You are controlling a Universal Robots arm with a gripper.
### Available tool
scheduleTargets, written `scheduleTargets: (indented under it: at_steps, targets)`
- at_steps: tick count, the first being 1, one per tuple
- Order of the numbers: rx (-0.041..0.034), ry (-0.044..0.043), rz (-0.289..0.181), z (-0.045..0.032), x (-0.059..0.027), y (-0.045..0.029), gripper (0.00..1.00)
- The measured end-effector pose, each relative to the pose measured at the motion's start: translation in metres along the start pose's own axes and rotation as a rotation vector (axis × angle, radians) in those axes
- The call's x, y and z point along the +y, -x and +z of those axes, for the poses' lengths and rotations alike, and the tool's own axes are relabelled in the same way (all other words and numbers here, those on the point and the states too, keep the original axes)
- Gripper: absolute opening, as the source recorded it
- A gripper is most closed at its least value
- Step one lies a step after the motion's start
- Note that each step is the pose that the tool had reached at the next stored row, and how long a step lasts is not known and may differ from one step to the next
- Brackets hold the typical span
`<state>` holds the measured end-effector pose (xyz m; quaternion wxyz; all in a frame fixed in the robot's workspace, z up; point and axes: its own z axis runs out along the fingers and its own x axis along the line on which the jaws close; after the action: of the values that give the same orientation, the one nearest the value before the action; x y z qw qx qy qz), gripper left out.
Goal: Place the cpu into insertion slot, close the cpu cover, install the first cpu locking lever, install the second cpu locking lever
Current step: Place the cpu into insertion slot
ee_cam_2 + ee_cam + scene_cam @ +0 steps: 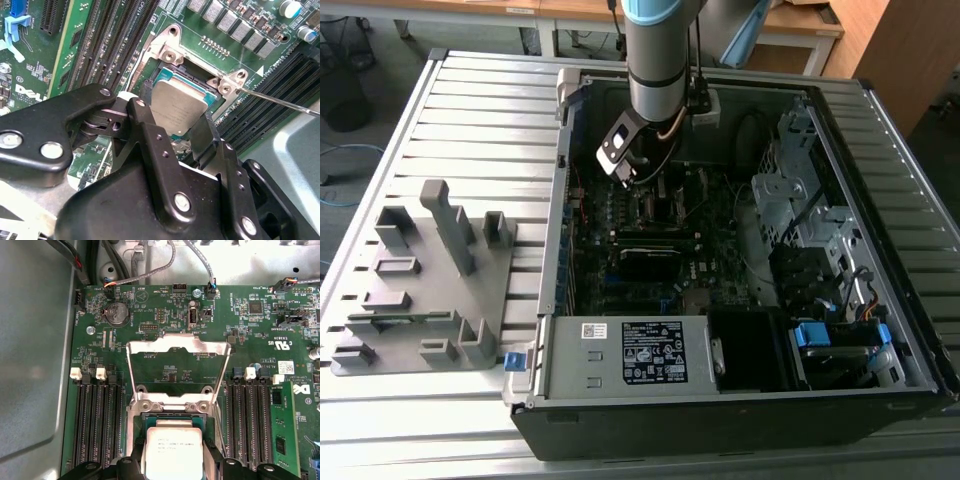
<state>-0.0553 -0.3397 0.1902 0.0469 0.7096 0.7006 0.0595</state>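
black fingers (150, 145) right up front in the second wrist view, pressed against two opposite edges of the cpu (177, 102), no wider apart than the chip itself. silver-grey top facing up, right at the insertion slot (175, 77); fully seated or just above it, impossible to tell. silver hinge brackets (170, 52) beyond the slot, thin locking lever (280, 101) sticking out to one side, long black memory slots (100, 45) alongside.

in the first wrist view, same grip: fingers (131, 469) on either side of the cpu (173, 450), slot rim (172, 417) peeking out just past the chip. cpu cover (177, 342) swung open, standing up off its hinge, green board (170, 372) visible through its square opening. memory slots (97, 425) on both sides.

in the exterior view, arm (655, 70) reaching down into the open computer case (700, 425) on a slatted counter (480, 110). grey fixture (430, 280) on the counter toward the exterior view's left, just beside the case.
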Motion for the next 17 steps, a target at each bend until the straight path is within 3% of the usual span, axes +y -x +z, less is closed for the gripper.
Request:
scheduleTargets:
  at_steps: [17]
  targets:
    - [0.0001,0.0,0.0,0.0002,0.0,0.0,0.54]
